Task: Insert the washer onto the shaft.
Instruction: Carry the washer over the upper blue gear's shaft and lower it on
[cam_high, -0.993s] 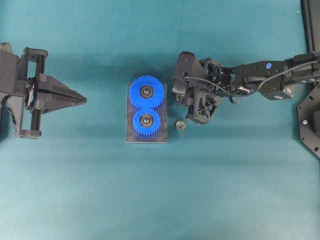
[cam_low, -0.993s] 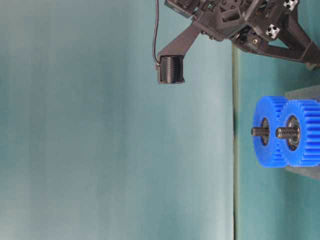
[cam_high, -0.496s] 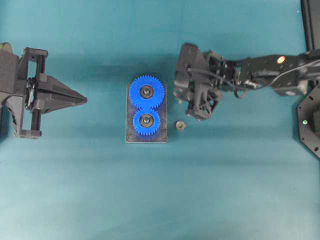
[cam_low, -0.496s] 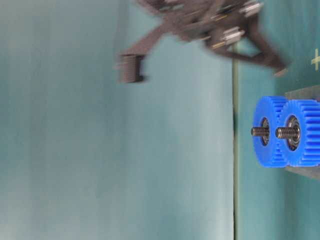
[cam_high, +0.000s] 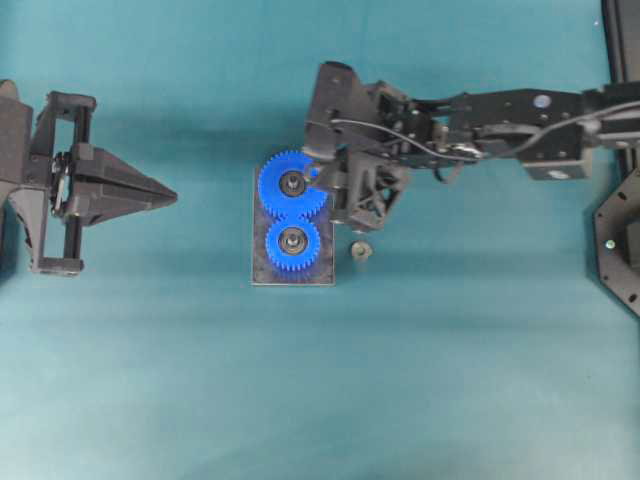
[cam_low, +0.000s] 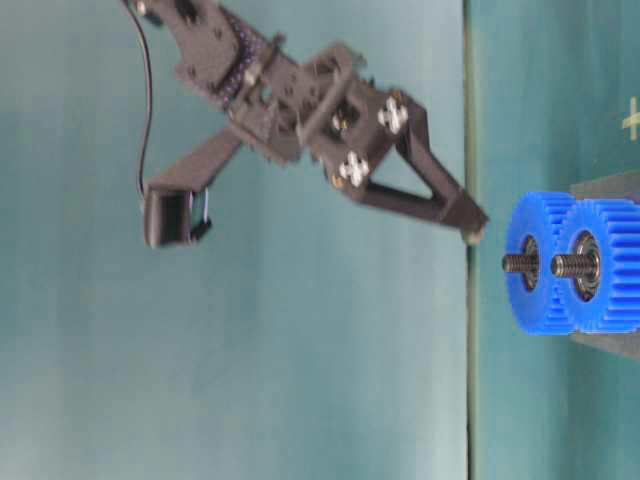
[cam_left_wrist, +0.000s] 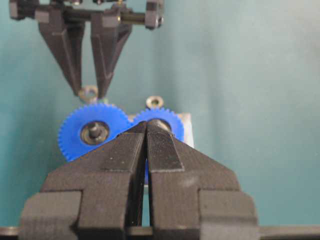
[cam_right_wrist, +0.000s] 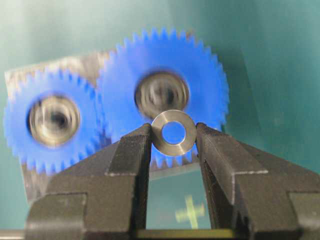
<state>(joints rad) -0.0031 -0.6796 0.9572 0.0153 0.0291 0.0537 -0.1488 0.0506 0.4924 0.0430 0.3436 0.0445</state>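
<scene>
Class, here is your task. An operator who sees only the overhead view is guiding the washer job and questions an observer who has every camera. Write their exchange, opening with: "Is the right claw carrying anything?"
Observer: Yes. In the right wrist view the right claw pinches the washer by its edge.
Operator: Is a washer on either shaft yet?
Observer: No. At table level both threaded shafts are bare, and the claw's tip is apart from them.
Operator: How is it lined up?
Observer: Through the right wrist camera the washer sits just below the larger gear's hub.
</scene>
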